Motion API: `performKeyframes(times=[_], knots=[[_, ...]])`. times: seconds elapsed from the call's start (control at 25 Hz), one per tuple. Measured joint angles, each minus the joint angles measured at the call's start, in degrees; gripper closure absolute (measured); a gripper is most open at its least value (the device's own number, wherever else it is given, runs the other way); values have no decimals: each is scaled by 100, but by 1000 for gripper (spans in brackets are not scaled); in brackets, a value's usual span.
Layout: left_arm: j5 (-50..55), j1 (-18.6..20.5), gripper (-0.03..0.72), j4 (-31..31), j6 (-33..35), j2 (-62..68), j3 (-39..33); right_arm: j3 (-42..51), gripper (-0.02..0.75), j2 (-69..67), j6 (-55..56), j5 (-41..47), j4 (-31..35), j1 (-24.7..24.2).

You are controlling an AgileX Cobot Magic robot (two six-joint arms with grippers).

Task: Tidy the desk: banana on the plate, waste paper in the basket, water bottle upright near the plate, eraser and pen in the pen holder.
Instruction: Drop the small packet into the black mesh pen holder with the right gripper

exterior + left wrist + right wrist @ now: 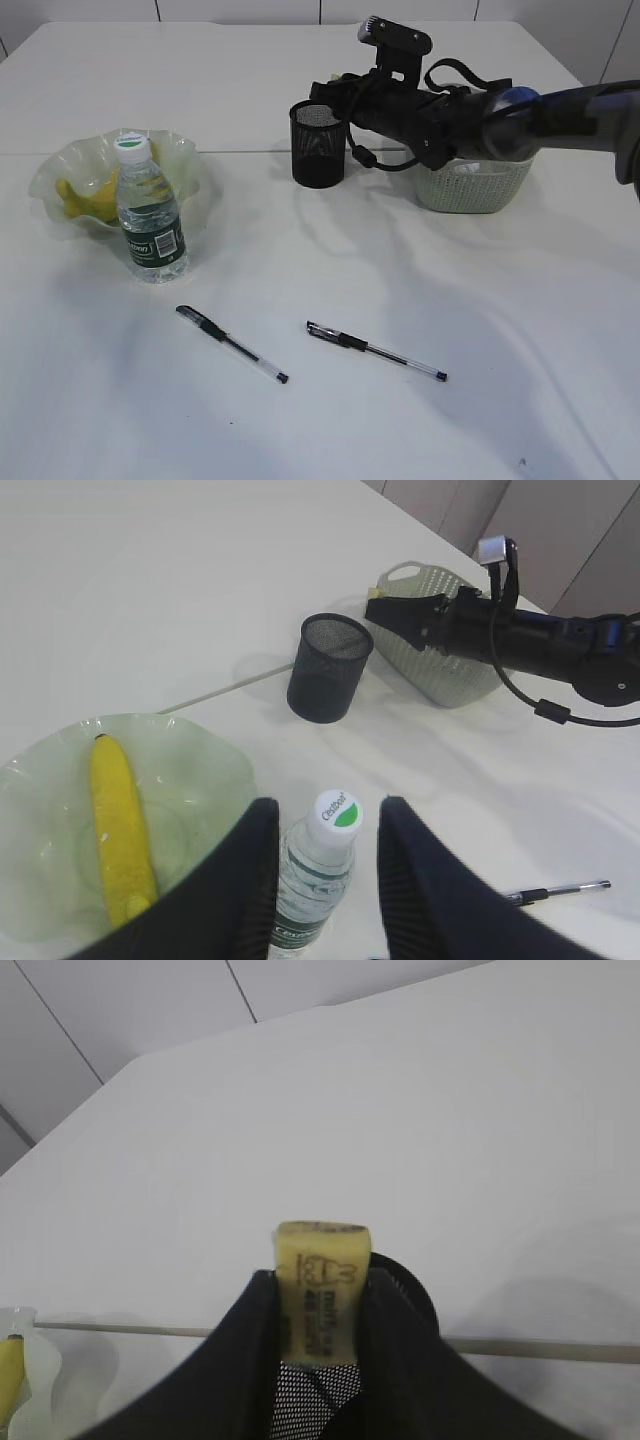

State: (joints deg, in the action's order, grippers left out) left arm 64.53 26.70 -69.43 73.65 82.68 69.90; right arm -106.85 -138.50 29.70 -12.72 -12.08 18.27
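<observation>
My right gripper (320, 1282) is shut on a yellow eraser (322, 1255) and holds it just above the black mesh pen holder (318, 1400). In the exterior view that gripper (325, 95) hovers over the holder (318, 150). The banana (85, 200) lies in the wavy glass plate (60, 165). The water bottle (150, 215) stands upright next to the plate. Two pens (232, 343) (375, 350) lie on the table at the front. My left gripper (322, 825) is open, looking down with nothing between its fingers. No waste paper shows.
A white plastic basket (470, 185) stands right of the pen holder, partly behind my right arm (500, 115); its inside is hidden. The left wrist view also shows the basket (430, 630), the pen holder (330, 665) and one pen (560, 890).
</observation>
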Motion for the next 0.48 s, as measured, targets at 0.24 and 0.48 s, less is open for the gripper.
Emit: performKeyframes(times=[0.24, 0.48], knots=[[0, 0, 459, 0, 0, 0, 0, -68, 561, -153, 10, -49, 0, 27], [0, 0, 462, 0, 0, -1, 0, -221, 561, -249, 23, -49, 0, 39]])
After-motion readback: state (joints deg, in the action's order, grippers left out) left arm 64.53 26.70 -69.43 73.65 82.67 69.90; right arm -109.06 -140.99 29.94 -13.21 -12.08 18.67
